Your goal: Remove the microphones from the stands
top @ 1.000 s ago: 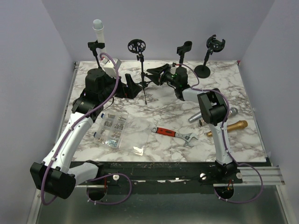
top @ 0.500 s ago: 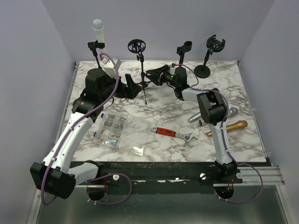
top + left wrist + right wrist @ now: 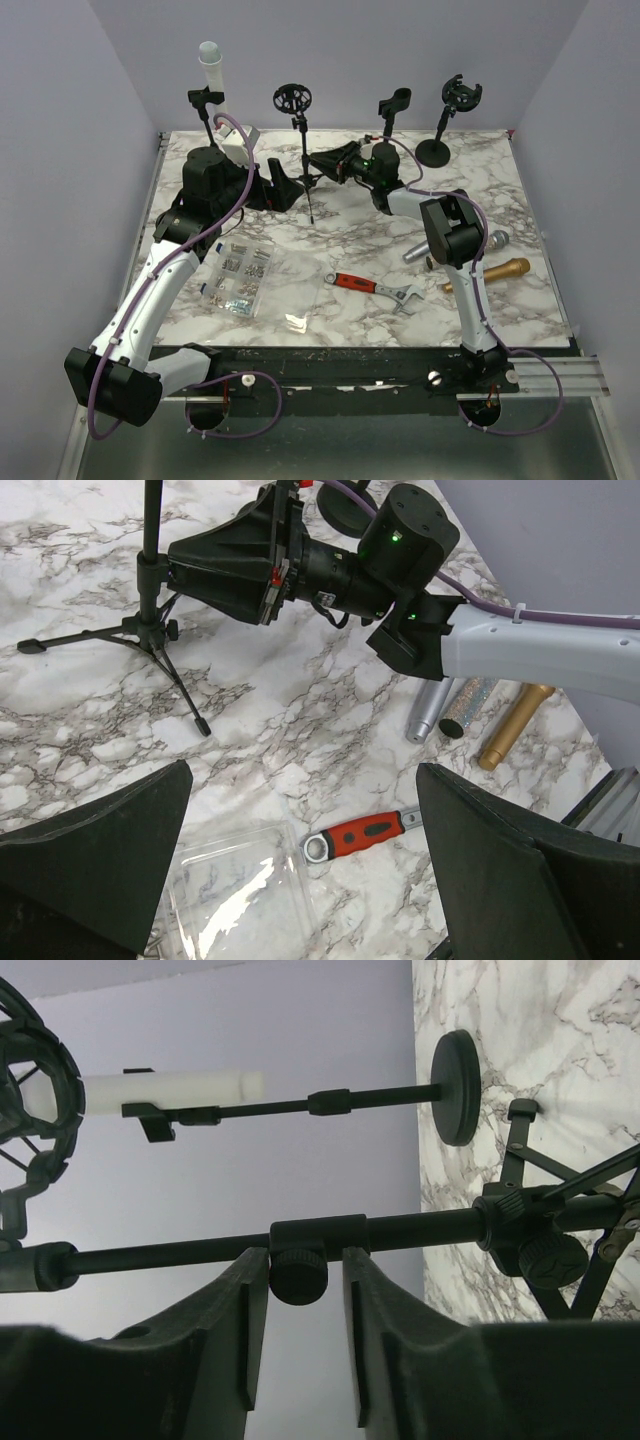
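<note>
A white microphone (image 3: 211,66) stands upright in the clip of a round-base stand (image 3: 204,100) at the back left; the right wrist view shows the microphone (image 3: 170,1088) and that stand's base (image 3: 456,1088). My right gripper (image 3: 316,160) reaches left to the pole of a tripod stand (image 3: 300,140). Its jaws straddle the collar knob (image 3: 298,1275) on that pole. One finger touches the knob and a thin gap shows at the other. My left gripper (image 3: 300,780) hangs wide open above the marble, holding nothing, just left of the tripod (image 3: 152,580).
A red-handled wrench (image 3: 375,287) lies mid-table. A silver microphone (image 3: 497,238) and a gold one (image 3: 495,271) lie at the right. A clear box of screws (image 3: 240,275) sits front left. Two more stands (image 3: 392,105) (image 3: 450,110) rise at the back.
The right gripper's jaws have narrowed around the tripod pole's knob. Neither arm has visibly shifted, and the left gripper stays wide open.
</note>
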Available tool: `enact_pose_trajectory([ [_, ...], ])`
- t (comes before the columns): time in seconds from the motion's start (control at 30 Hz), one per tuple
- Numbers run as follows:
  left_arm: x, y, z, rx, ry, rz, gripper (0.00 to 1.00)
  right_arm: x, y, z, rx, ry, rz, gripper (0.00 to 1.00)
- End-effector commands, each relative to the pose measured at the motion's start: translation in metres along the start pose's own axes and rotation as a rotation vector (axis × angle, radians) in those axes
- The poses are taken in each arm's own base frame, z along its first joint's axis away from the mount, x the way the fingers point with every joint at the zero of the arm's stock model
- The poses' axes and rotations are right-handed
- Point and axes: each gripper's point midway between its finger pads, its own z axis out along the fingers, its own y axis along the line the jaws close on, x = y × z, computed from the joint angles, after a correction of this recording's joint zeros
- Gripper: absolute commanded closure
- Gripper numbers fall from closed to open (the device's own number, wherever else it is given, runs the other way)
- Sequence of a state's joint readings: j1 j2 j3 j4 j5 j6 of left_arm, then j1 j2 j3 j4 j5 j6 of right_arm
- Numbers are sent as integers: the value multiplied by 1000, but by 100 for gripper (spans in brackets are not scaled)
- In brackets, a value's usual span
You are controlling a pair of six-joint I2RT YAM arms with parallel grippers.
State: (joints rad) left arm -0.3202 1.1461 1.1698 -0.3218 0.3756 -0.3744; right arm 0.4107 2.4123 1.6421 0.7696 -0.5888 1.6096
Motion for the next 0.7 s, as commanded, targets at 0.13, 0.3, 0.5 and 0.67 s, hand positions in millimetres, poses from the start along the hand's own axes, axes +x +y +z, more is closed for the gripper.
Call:
enact_pose_trajectory([
  [0.13,-2,-4,-2,20,-15,9,1,7,-9,1,-17,27,-59,99],
  [0.3,-2,-4,-2,19,-15,8,1,2,-16,-2,41,-3,-261,99],
  [0.5,0,-3,-1,20,-10,4,2,1,-3,-8,28,-29,-536,99],
  [0.67,0,-3,1,21,-6,1,2,4,-8,-11,58,-13,-735,99],
])
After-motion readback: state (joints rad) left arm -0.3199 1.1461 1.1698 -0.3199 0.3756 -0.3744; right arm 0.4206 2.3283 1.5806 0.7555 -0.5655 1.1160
